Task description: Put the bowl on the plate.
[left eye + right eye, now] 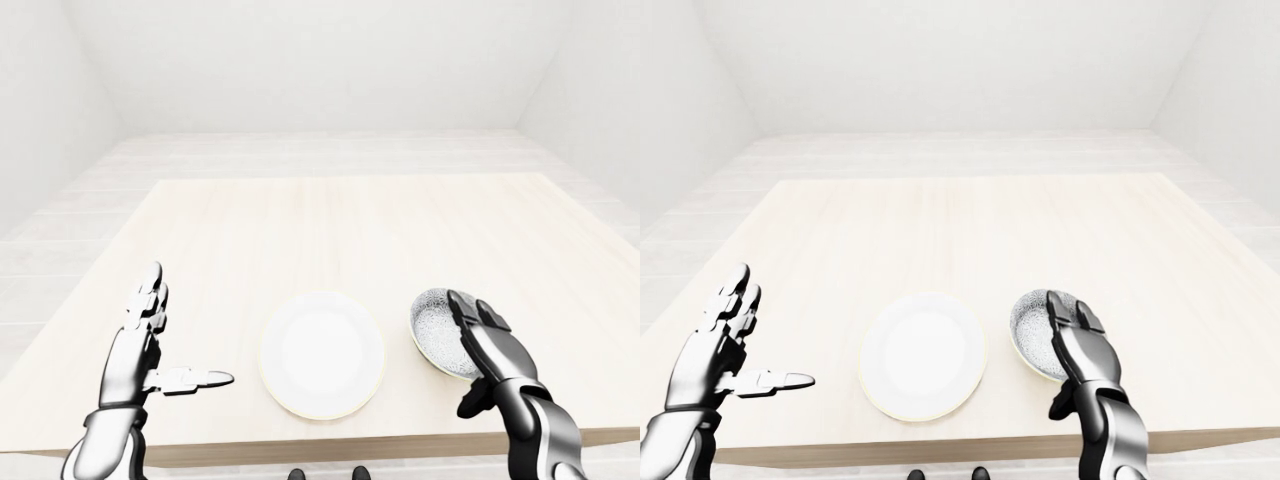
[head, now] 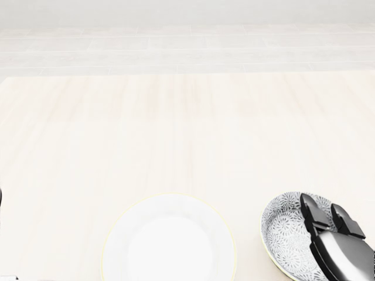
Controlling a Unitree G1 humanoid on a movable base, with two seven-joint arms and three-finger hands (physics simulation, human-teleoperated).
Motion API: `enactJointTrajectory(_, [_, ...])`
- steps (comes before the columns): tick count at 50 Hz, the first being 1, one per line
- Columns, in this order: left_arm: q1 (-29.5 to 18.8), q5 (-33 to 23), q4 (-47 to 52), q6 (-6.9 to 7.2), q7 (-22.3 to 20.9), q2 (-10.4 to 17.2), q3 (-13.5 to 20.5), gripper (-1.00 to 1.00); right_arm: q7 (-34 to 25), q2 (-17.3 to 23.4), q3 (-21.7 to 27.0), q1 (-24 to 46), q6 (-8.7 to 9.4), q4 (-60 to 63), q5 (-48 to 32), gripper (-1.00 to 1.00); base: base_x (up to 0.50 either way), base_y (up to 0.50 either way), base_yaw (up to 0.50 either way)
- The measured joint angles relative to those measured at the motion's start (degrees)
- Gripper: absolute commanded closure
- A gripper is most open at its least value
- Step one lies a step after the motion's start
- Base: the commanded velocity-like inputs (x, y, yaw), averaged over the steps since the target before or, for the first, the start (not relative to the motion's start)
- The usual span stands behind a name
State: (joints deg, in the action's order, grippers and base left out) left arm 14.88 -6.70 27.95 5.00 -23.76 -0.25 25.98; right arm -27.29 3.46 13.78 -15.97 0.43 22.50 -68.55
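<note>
A white plate lies near the bottom edge of the pale wooden table. To its right sits a grey patterned bowl with a pale rim. My right hand is open, its two long fingers laid over the bowl's right half and its thumb hanging below the rim, outside the bowl. In the head view the bowl shows at the bottom right under the dark fingers. My left hand is open at the left of the plate, fingers up, thumb pointing toward the plate, holding nothing.
The table's near edge runs just below the plate and bowl. A pale plank floor and white walls surround the table. Nothing else stands on the tabletop.
</note>
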Motion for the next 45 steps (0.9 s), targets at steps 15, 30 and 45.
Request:
enactJointTrajectory(15, [0.1, -0.1, -0.1, 0.0, -0.1, -0.1, 0.2, -1.0, 2.7, 0.3, -1.0, -0.7, 0.16, -3.3, 0.7, -1.0, 0.0, 0.0, 0.0])
enactJointTrajectory(30, [0.2, -0.4, -0.6, 0.0, 0.2, -0.2, -0.2, -1.0, 4.0, 0.5, -1.9, -1.4, 0.52, -5.0, 1.2, -1.0, 0.0, 0.0, 0.0])
enactJointTrajectory(45, [0.1, -0.2, -1.2, 0.0, 0.3, 0.0, -0.1, -1.0, 4.5, 0.6, -2.3, -2.3, 0.89, -5.6, 1.6, -0.81, 0.0, 0.0, 0.0])
